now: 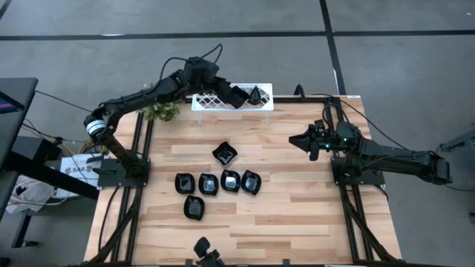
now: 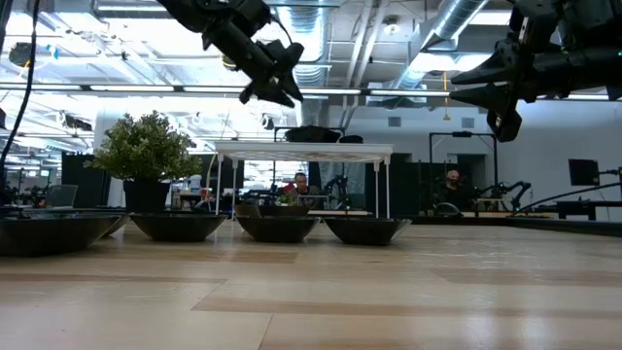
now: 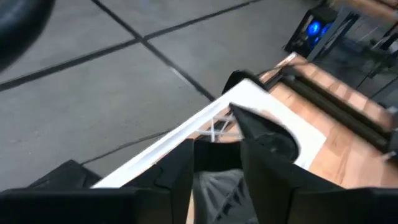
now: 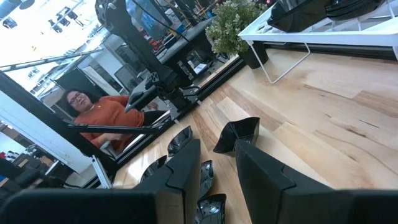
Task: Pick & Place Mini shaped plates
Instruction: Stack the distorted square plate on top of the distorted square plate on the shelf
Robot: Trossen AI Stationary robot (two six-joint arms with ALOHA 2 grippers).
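High view: six glossy black plates (image 1: pixel 217 182) on pale wood-plank table (image 1: pixel 297 208).

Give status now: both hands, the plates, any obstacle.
Left hand above white rack, open. Right hand hovering, open, empty. Six plates on table. No obstacle.

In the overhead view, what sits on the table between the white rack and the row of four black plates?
One black plate lies alone between the white rack and the row of four plates; the rest is bare wood.
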